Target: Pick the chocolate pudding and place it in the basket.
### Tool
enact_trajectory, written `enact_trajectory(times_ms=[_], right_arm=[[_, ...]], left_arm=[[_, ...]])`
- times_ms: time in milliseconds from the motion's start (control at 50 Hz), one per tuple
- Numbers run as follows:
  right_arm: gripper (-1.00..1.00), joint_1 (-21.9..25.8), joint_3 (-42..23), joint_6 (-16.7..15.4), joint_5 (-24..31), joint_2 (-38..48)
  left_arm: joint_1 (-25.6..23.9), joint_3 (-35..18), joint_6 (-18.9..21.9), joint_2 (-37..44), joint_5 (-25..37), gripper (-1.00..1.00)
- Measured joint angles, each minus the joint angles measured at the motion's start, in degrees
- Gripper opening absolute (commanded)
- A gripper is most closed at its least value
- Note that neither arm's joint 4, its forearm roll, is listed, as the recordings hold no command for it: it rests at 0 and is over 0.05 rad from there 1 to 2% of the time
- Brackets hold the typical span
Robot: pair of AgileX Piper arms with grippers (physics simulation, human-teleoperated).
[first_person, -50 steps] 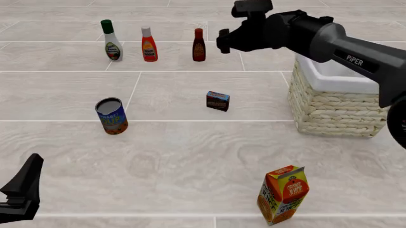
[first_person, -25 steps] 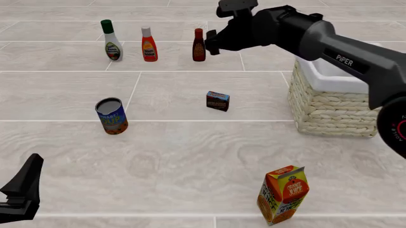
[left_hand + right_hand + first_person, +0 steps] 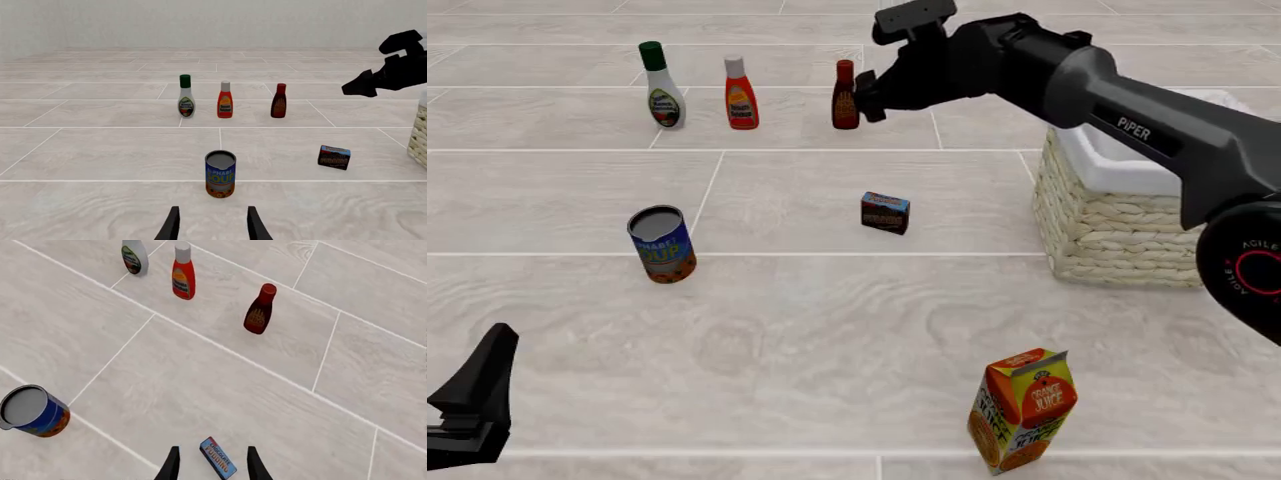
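Note:
The chocolate pudding [image 3: 885,212], a small dark brown box, lies on the table's middle. It also shows in the left wrist view [image 3: 334,157] and the right wrist view [image 3: 218,458]. The wicker basket [image 3: 1128,215] with white lining stands at the right; its edge shows in the left wrist view [image 3: 421,135]. My right gripper [image 3: 865,98] is open and empty, high above the table beyond the pudding, near the dark sauce bottle; in its own view [image 3: 212,451] the pudding lies between the fingers, far below. My left gripper [image 3: 474,400] is open and empty at the near left [image 3: 212,212].
A soup can [image 3: 662,244] stands left of the pudding. An orange juice carton [image 3: 1024,408] stands near the front. At the back stand a white dressing bottle [image 3: 663,86], a red sauce bottle [image 3: 741,93] and a dark brown sauce bottle [image 3: 846,95].
My right arm has swung left, and its gripper now hangs by the dark sauce bottle. The left arm and all objects have not moved.

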Motion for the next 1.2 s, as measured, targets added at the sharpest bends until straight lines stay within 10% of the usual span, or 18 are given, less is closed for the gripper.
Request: enact_trajectory(times_ms=[1200], right_arm=[[1.00, -1.65, -1.41, 0.76, -1.83, 8.24]], left_arm=[[0.00, 0.00, 0.00, 0.00, 0.00, 1.00]])
